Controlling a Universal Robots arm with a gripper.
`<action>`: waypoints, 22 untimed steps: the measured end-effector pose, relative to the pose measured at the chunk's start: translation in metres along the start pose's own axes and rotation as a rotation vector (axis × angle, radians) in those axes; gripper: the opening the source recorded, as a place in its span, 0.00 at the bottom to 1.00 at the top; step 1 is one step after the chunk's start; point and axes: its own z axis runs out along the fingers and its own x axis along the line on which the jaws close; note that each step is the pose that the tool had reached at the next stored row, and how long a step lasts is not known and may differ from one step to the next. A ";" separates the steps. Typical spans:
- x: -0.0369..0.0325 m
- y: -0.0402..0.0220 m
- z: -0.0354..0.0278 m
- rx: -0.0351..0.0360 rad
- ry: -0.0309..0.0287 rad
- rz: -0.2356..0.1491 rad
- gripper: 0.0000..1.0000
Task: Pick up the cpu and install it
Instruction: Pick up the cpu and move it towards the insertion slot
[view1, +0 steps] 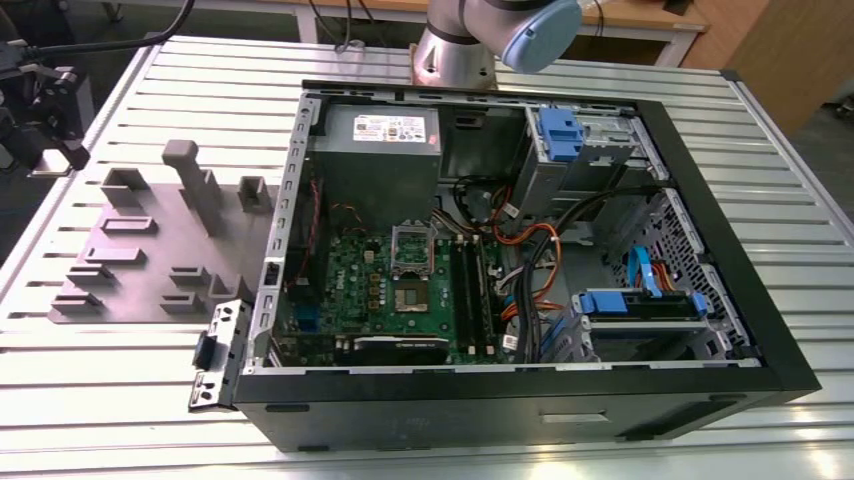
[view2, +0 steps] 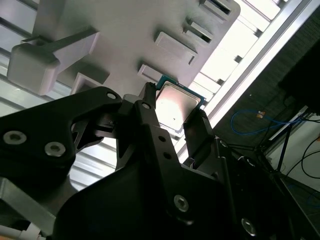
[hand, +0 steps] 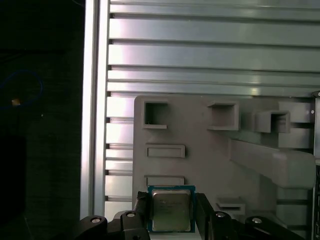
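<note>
Gripper (hand: 172, 206): clenched on cpu (hand: 171, 212) edges.
Cpu: sat between fingers (hand: 143, 211), touching both, grey plate (hand: 210, 160) behind.
Writing: cpu marks unreadable.

Silver-grey cpu (hand: 171, 211) with a teal-green rim, between the fingers of the black gripper (hand: 172, 214). Beyond the gripper are a pale grey-purple moulded plate (hand: 200, 170) and a silver table (hand: 200, 50) ribbed in parallel stripes.

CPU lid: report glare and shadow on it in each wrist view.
Second wrist view: pale glare washes out much of the cpu lid, and the pincer fingers read as near-black silhouettes. First wrist view: the lid is evenly lit, dull grey, and the table slats behind carry bright bands.
</note>
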 end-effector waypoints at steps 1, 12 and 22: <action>0.0000 0.0000 -0.0005 0.0000 -0.0001 0.000 0.47; -0.0001 0.0001 -0.0074 -0.0001 -0.0001 0.000 0.47; -0.0002 0.0001 -0.0151 0.0000 -0.0002 0.000 0.47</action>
